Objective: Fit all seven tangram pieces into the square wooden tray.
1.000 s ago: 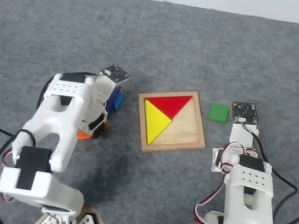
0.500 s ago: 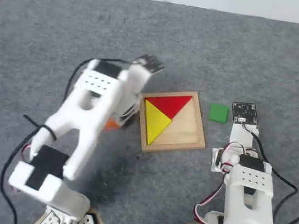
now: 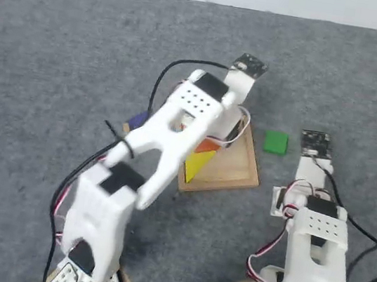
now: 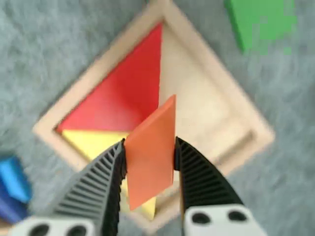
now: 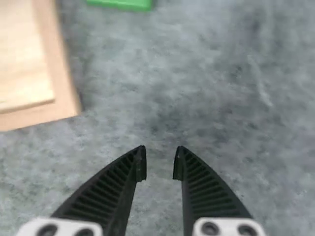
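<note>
The orange piece [image 4: 150, 157] is pinched by the left pincer [image 4: 149, 143] above the wooden tray [image 4: 211, 98], over the seam where the red triangle [image 4: 123, 93] and yellow triangle [image 4: 91, 140] meet bare wood. It is best turned until one edge lies along the red triangle's free side, then lowered flat so that no seated piece is overridden. Farther off, the green square [image 4: 258, 19] lies outside the tray. The right pincer [image 5: 159, 163] is held slightly parted and empty above the table [image 5: 221, 88].
</note>
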Robot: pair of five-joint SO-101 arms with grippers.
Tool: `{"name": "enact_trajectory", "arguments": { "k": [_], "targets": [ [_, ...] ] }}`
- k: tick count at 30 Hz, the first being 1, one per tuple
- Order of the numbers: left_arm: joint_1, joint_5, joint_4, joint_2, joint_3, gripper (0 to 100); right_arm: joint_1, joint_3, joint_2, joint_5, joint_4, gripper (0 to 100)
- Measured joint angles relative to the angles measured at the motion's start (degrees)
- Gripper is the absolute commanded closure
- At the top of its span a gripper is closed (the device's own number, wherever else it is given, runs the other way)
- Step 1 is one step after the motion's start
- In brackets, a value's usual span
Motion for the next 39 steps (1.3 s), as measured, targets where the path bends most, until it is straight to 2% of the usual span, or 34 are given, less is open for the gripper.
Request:
{"name": "enact_trajectory", "arguments": {
  "k": [3, 10, 23, 30, 39],
  "targets": [
    [0.35, 5.36, 0.00, 7.03, -9.14, 99, 2.37, 0.00, 0.00, -1.76, 0.00, 88.7],
    [2.64, 13.71, 0.70, 18.46, -24.18, 99, 2.90, 0.00, 0.00, -2.02, 0.00, 88.7],
    [3.60, 14.07, 11.52, 21.63, -45.54, 99, 2.99, 0.00, 0.00, -2.02, 0.00, 88.7],
    [3.60, 14.07, 11.78, 35.52, -48.62, 99, 2.99, 0.00, 0.00, -2.02, 0.00, 88.7],
    [3.52, 15.30, 15.12, 42.37, -61.98, 97, 2.99, 0.00, 0.00, -2.02, 0.00, 88.7]
  ]
}}
